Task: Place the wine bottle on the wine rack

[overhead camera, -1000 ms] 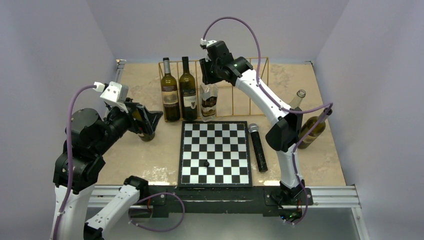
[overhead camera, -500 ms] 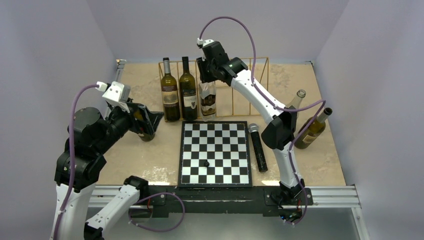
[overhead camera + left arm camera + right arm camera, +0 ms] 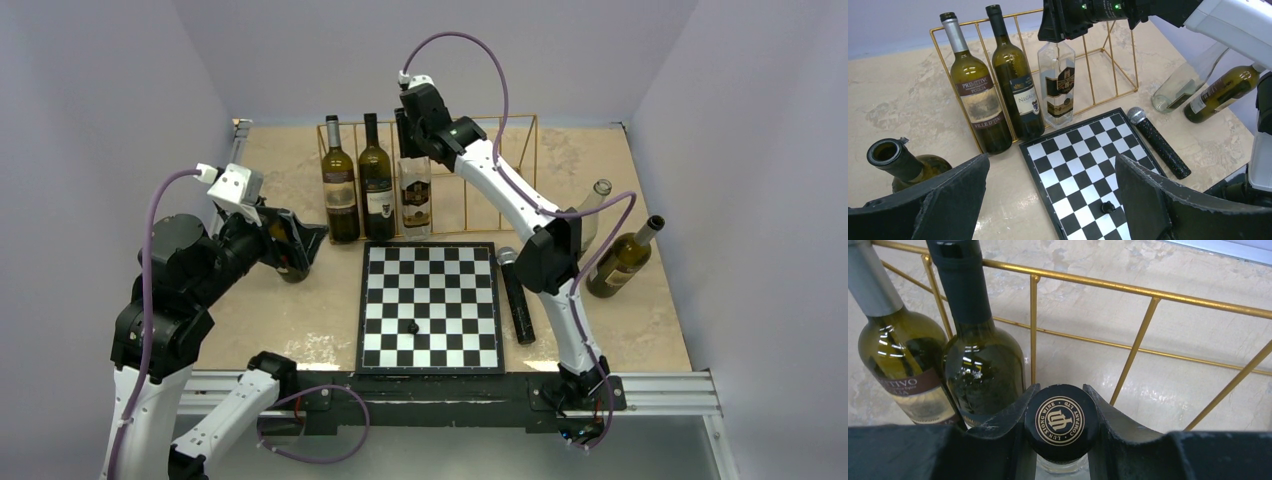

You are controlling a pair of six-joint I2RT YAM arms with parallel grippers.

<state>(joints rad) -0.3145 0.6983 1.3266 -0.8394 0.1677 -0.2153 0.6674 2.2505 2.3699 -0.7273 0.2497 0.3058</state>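
Tilted earlier, clear bottle [image 3: 1057,85] now upright inside wine rack [image 3: 1128,289], right jaws gripping its cap; left jaws wide, empty.

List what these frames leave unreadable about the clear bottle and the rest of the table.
- Right wrist view: the clear bottle below its cap, hidden by the right gripper's fingers.
- Left wrist and top views: whether its base rests inside the wine rack or hangs; contact is unclear.
- Top view: the open bottle, mostly covered by the left gripper.
- Top view: the piece on the chessboard, too small to identify.
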